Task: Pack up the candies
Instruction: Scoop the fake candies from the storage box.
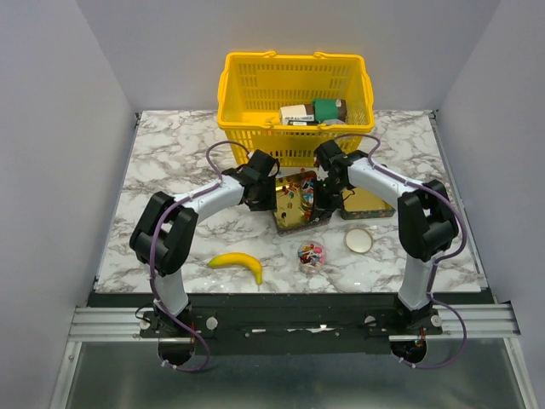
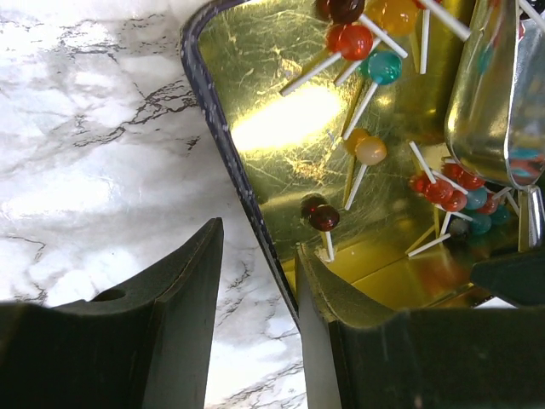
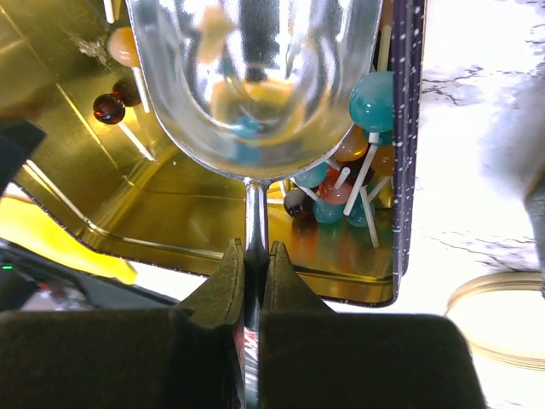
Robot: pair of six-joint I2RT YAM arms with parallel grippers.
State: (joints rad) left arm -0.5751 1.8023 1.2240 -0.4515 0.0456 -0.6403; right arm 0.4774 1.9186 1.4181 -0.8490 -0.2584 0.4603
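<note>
Left end effector point(image 2: 258, 243): open, one finger on each side of the tin's point(image 2: 272, 128) wall.
Right end effector point(image 3: 255, 251): clenched on the scoop's point(image 3: 255, 85) handle.
Scoop: bowl over the tin.
Candies point(image 2: 353, 41): in the gold tin on the tabletop point(image 2: 85, 170).

Small round multicoloured candies point(image 2: 354, 40) on white sticks lie scattered inside the gold tin point(image 2: 281, 128).

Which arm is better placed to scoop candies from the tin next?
Right. The right gripper is shut on the scoop handle, bowl over the candies in the tin. The left gripper only straddles the tin wall, open.
</note>
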